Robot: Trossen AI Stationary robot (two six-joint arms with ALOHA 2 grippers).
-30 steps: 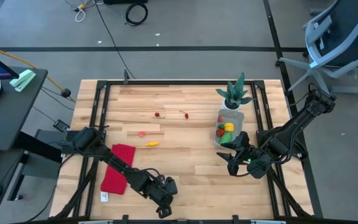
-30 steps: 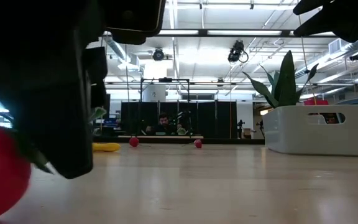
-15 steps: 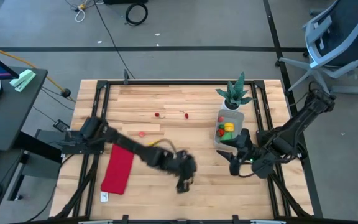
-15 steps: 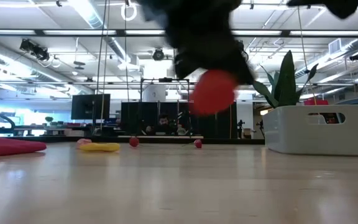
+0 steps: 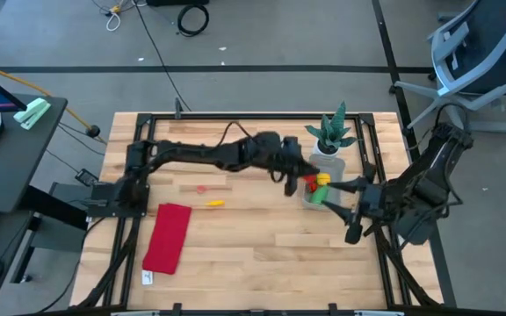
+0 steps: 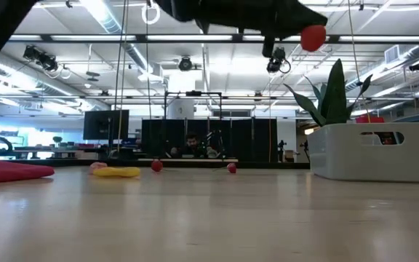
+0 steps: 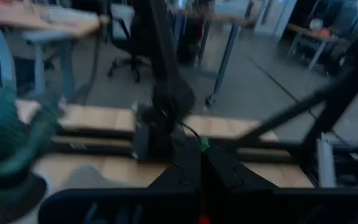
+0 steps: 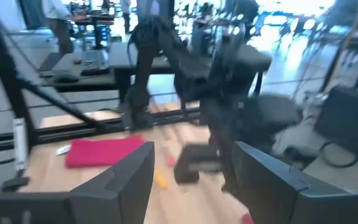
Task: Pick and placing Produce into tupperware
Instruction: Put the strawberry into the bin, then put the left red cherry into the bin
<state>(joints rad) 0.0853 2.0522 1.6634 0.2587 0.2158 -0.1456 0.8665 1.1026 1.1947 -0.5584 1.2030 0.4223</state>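
From above: left gripper (image 5: 299, 175) stretched across the table, fingers shut on a red piece of produce (image 5: 309, 184) just at the near rim of the tupperware (image 5: 313, 195). Inside the tub, a yellow piece (image 5: 322, 179) and a green piece (image 5: 318, 194). Spiky plant (image 5: 332, 132) in its white pot right behind the tub. Right gripper (image 5: 344, 211) parked beside the tub toward the table's right edge, fingers spread and holding nothing. Still out on the wood: a yellow piece (image 5: 215, 203), a pink one (image 5: 201, 188), two small red pieces (image 5: 223, 161). Red cloth (image 5: 167, 237) lying flat near the front left.

From table height: the same red piece (image 6: 313, 38) hanging high in the air under the dark left arm, just short of the tub (image 6: 369, 151) (plant leaves rising behind it). Yellow piece (image 6: 117, 172) and two small red ones (image 6: 156, 166) far back on the boards.

Left wrist view: blurred; fingers pressed together, probably a sliver of red between them.

Right wrist view: own fingers (image 8: 125, 179) wide apart, cloth (image 8: 101, 151) beyond.
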